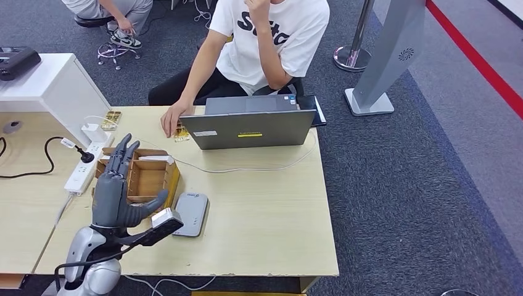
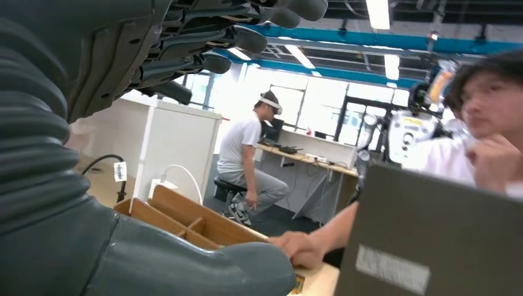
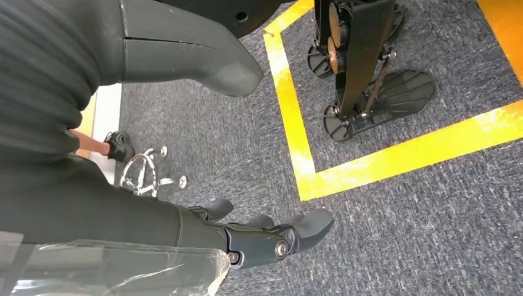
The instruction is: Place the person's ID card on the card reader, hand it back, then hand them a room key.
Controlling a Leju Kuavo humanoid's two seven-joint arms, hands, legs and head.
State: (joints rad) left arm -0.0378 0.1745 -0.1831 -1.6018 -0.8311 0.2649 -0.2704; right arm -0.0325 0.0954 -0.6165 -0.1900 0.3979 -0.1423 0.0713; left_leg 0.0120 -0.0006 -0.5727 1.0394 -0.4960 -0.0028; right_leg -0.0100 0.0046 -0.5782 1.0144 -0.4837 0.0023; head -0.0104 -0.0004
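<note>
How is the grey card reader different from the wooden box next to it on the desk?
The card reader is a flat, closed grey slab with rounded corners; the wooden box is brown, taller, open-topped and split into compartments. The reader lies nearer the desk's front edge, the box behind it. Both sit on the desk beside the left robot hand.

Grey laptop (image 1: 250, 126) sits open on the wooden desk (image 1: 265, 228), white power strip (image 1: 83, 166) to its left beside a wooden organizer box (image 1: 148, 176).

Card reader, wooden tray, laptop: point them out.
card reader (image 1: 190, 213), head view, middle of its grey top.
wooden tray (image 1: 173, 177), head view, its right wall.
laptop (image 1: 250, 129), head view, back of its lid.
</note>
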